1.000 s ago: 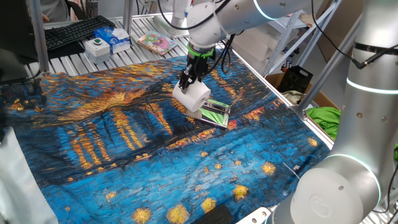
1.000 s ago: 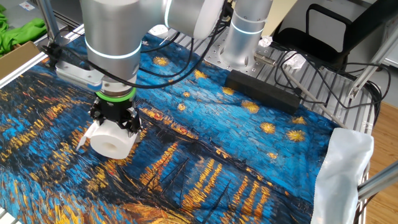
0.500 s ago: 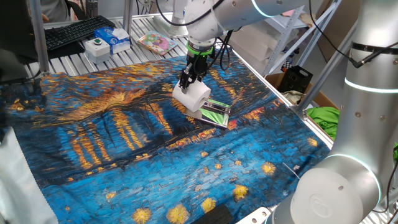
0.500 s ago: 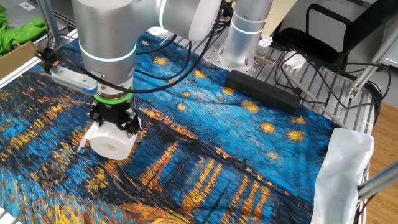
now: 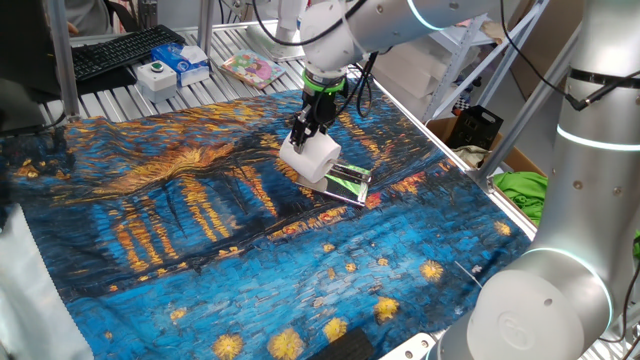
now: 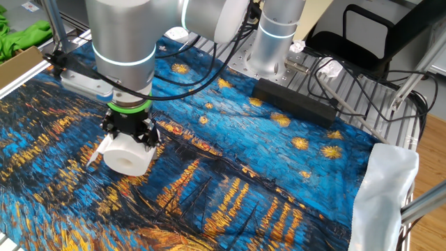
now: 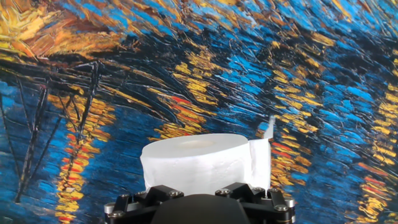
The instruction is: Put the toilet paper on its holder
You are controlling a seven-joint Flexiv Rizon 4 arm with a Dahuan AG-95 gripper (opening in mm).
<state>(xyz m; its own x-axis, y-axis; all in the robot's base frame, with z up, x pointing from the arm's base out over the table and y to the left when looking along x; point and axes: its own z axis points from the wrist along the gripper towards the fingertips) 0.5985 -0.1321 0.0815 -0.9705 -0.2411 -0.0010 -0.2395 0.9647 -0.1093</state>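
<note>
The single arm is holding the toilet paper (image 5: 312, 158) in its gripper (image 5: 304, 132) just above and left of the frame's centre in one fixed view. The jaws are closed on the roll, pinching its soft flank from above; the black fingers (image 6: 147, 134) are pressing into the paper on either side in the other fixed view, where the roll (image 6: 128, 155) is sitting in the left half of the frame with its flat end and small core facing the camera. The roll is being carried with its axis roughly level, probably so that the hollow core can be lined up with the holder's bar.

The holder (image 5: 346, 181), a flat shiny metal piece with a green reflection in it, is lying on the painted tablecloth (image 5: 200, 260) immediately to the lower right of the roll, touching or nearly touching it; whether the roll is resting on it cannot be told. In the hand view the roll (image 7: 205, 163) is filling the lower centre of the frame, a loose paper tail (image 7: 268, 132) is sticking up at its right edge, and the holder is hidden.

At the upper left of the first fixed view a blue-and-white box (image 5: 188, 60) and a pink-and-yellow booklet (image 5: 251, 67) are lying well apart from the work. The placement appears not yet finished, since the grip is not released.
</note>
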